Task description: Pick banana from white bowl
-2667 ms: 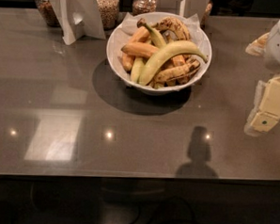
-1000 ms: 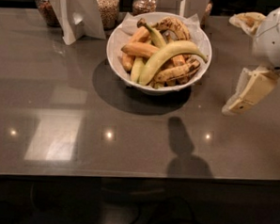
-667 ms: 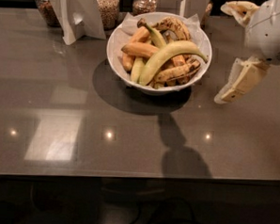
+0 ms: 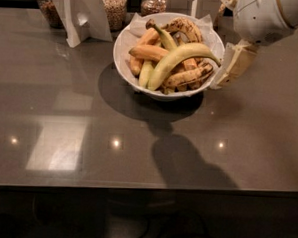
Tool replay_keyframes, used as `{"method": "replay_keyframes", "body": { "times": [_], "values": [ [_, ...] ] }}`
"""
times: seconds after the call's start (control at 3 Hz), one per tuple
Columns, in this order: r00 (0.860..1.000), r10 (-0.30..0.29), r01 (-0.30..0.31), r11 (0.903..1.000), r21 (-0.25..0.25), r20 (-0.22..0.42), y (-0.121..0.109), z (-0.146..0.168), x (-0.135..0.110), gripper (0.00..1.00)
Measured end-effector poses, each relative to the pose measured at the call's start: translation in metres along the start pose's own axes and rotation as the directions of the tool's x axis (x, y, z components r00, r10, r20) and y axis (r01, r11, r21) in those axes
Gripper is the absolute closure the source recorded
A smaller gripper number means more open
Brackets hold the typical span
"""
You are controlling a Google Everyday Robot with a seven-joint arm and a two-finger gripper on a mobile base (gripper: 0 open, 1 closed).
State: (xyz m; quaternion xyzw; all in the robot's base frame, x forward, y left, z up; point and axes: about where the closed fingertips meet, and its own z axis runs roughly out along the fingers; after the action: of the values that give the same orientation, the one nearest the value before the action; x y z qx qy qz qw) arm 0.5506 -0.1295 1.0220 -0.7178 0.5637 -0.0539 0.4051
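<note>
Cream jaws, wide apart, hover beside the white bowl [image 4: 121, 48] holding the banana [image 4: 175, 59].

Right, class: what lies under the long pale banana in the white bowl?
Under the banana lie brown-spotted and orange bananas; white paper shows at the bowl's rim. The bowl's bottom is covered. The gripper hangs beside the bowl's rim.

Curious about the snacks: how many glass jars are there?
3 jars at the table's back: one far left, one by the white stand, one behind the white bowl. Others may be hidden. The hand hangs right of the bowl.
</note>
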Motion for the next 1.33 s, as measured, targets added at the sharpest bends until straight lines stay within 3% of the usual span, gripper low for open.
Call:
{"method": "replay_keyframes", "body": {
  "times": [0.67, 1.0, 1.33],
  "values": [
    [1.000, -0.028, 0.028, 0.9996, 0.006, 0.001, -0.004, 0.002, -0.005, 0.00],
    [0.994, -0.110, 0.110, 0.9935, 0.031, 0.002, -0.016, 0.015, -0.003, 0.07],
    [0.976, -0.218, 0.218, 0.9747, 0.049, -0.013, -0.029, 0.033, 0.001, 0.26]
  ]
}}
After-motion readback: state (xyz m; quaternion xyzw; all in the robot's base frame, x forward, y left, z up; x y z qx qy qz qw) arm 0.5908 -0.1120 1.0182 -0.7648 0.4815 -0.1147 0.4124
